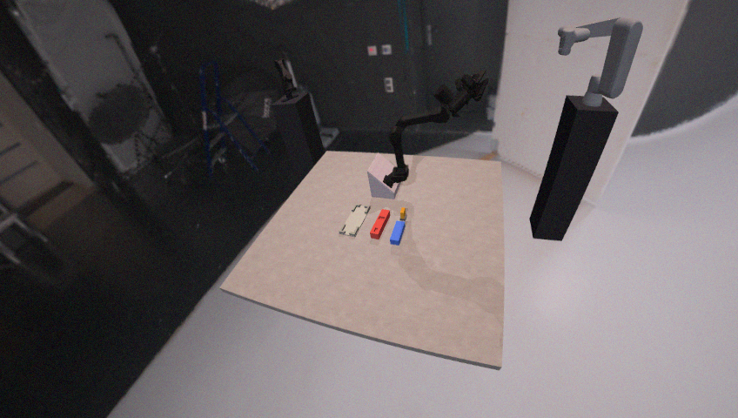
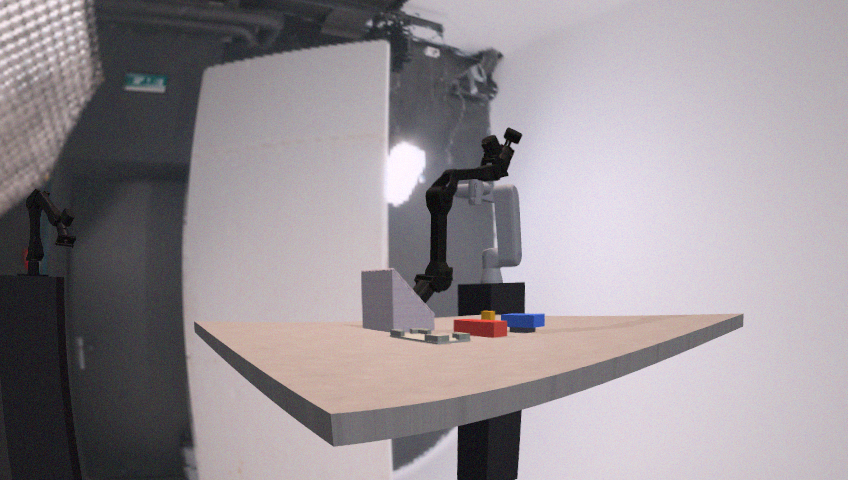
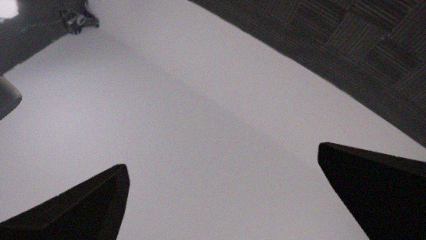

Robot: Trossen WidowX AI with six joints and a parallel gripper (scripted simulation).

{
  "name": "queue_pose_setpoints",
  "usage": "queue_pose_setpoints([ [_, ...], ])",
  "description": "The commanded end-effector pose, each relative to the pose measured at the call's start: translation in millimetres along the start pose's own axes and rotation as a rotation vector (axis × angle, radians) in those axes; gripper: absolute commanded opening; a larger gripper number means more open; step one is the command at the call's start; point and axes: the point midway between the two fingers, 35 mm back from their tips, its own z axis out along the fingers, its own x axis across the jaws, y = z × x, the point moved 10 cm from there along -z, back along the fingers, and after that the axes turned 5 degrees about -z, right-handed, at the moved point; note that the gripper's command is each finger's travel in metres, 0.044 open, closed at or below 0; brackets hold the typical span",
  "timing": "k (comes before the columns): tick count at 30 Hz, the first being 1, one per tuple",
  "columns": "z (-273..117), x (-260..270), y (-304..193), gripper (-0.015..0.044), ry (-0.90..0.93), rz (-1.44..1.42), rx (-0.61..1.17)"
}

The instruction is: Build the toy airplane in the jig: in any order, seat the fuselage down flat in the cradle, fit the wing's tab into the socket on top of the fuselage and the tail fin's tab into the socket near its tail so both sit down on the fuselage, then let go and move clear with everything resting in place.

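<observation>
- Jig [image 1: 354, 220] [image 2: 430, 339]: leftmost of the build items from above, flat on the surface [image 1: 331, 290] [image 2: 505, 374]. Nothing seated in it; cradle waiting.
- Fuselage [image 1: 379, 227] [image 2: 479, 327]: red, just right of the jig, apart from it, lying on the surface. Two dark sockets on its upper face, neither filled. Seating it flat remains to be done.
- Wing [image 1: 397, 232] [image 2: 522, 320]: blue, right of the fuselage and not touching it. Side-on, a smaller dark part shows beneath; probably tab or support, hard to say from this angle. Not fitted.
- Fin [image 1: 402, 213] [image 2: 487, 315]: orange, the smallest piece, near one end of the wing. In the exterior view it sits behind the fuselage, partly hidden. From above it is plainly off the fuselage, so not fitted.
- Gripper [image 1: 482, 85] [image 2: 502, 143] [image 3: 226, 163]: farthest right from above, raised high and well apart from every part. Released, fingers spread wide, nothing between them. Wrist view shows pale wall and dark flooring past the fingers, no build piece.
- Tally: none of the three placements made. Fuselage, wing and fin all loose; the arm being clear counts for little until they are in.
- Left, in my judgement: fuselage into cradle makes a sensible first job, then wing and fin into their sockets, then release and withdraw.
</observation>
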Motion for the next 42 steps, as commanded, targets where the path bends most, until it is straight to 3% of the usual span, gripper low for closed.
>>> queue_pose_setpoints([
  [1, 3.7, 44.1, -32.9, 0.044, 0.159, -0.021, 0.136],
  [10, -20.4, 112.5, -120.5, 0.044, 0.448, -0.072, 0.49],
  [18, -67.9, 129.7, -191.4, 0.044, 0.577, -0.095, 0.838],
  [30, -157.1, 106.8, -261.0, 0.044, 0.603, -0.066, 1.335],
  [42, -263.8, 52.4, -291.4, 0.044, 0.586, -0.05, 1.779],
])
